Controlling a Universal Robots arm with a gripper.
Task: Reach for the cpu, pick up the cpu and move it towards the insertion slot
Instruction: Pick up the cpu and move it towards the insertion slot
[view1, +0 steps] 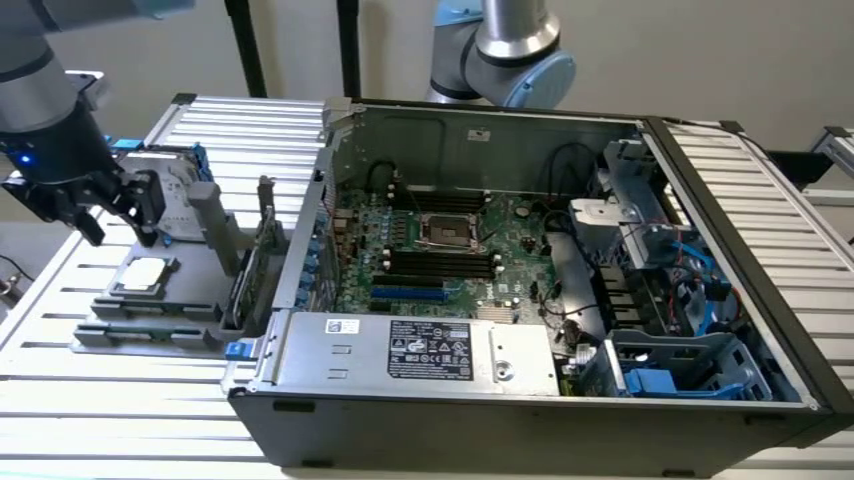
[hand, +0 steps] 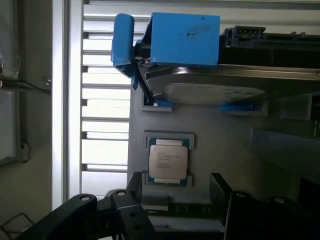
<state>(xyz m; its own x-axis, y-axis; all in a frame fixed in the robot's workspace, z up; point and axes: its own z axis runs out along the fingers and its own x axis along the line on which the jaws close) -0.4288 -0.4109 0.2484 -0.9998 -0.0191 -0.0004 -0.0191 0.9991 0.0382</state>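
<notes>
exterior view: the gripper (view1: 116, 228) is seen at the exterior view's left, above a grey holder (view1: 147, 328) that is set on the slatted table (view1: 80, 410) beside the open computer case (view1: 534, 440). its fingers are spread wide and nothing is grasped. the cpu (view1: 143, 274) is laid flat, metal top up, in a square recess of the holder, so that it is presented for a grip from above. it lies just below the fingertips in the frame and is not touched.

in the wrist view the cpu (hand: 168, 160) is framed between the two dark fingers (hand: 95, 215), which suggests that the hand is lined up over it.

a hard drive (view1: 174, 195) with blue rails is stood on edge in the same holder, just behind the cpu. it is judged the nearest thing that a finger could strike. the insertion slot (view1: 447, 231) is seen well apart from the cpu, near the middle of the frame, on the green board inside the case. the case's side wall is placed between holder and slot.
</notes>
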